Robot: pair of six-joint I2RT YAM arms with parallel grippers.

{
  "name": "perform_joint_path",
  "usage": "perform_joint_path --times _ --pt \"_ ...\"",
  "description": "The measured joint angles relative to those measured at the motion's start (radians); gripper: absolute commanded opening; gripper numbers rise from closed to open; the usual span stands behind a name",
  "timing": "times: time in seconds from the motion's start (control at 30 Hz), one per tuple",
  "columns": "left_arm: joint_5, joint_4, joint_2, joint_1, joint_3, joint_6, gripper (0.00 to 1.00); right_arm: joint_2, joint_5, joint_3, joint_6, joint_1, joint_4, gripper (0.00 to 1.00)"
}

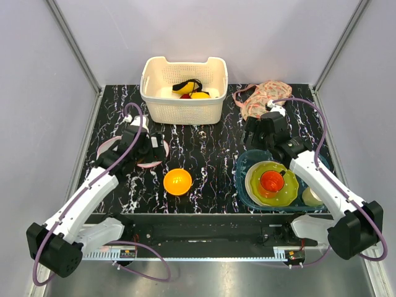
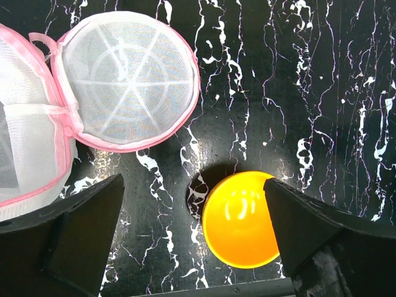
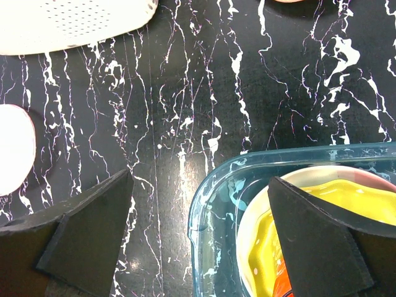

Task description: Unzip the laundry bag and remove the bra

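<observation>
- Plainly, the laundry bag (image 1: 265,98) has been opened: it lies on the left of the table (image 1: 210,145), under the left gripper, and its round lid is folded back.
- The bra cannot be made out for certain as such.
- The right gripper (image 1: 260,135) hangs just in front of the patterned item at the far right of the table, beside the white basket, between that item and the glass dish (image 3: 207,198). Its fingers are spread wide with nothing between them.
- The left gripper (image 1: 147,147) is likewise spread and empty. It hovers over the white mesh laundry bag, near the orange bowl (image 1: 177,181).
- Unzipping soft fabric probably needs one gripper to pin the bag while the other draws the pull, but the left arm is already at the bag, which is open.
</observation>
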Motion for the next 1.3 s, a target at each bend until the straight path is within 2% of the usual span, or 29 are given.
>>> perform_joint_path --times 0.37,0.47,0.63,0.77,1.17,1.2,1.3 --pt "0.037 -0.002 0.05 0.0 0.016 0.0 0.99 0.048 0.028 0.008 -0.042 -0.005 0.01 1.0" --pt "0.066 -0.002 0.077 0.0 0.027 -0.001 0.99 0.151 0.037 0.082 -0.074 -0.068 0.011 1.0" --pt "0.109 -0.002 0.113 0.0 0.035 -0.002 0.99 0.399 0.034 0.273 -0.08 -0.251 0.027 1.0" --pt "0.122 -0.013 0.137 0.0 0.045 -0.001 0.99 0.596 -0.003 0.428 -0.05 -0.328 0.029 1.0" --pt "0.124 -0.058 0.135 0.0 0.054 -0.001 0.99 0.852 -0.152 0.541 0.058 -0.428 0.066 1.0" --pt "0.124 -0.059 0.132 0.0 0.054 -0.002 0.99 0.867 -0.167 0.543 0.064 -0.434 0.076 0.98" --pt "0.125 -0.059 0.126 0.0 0.054 -0.002 0.99 0.906 -0.202 0.544 0.078 -0.445 0.112 0.78"
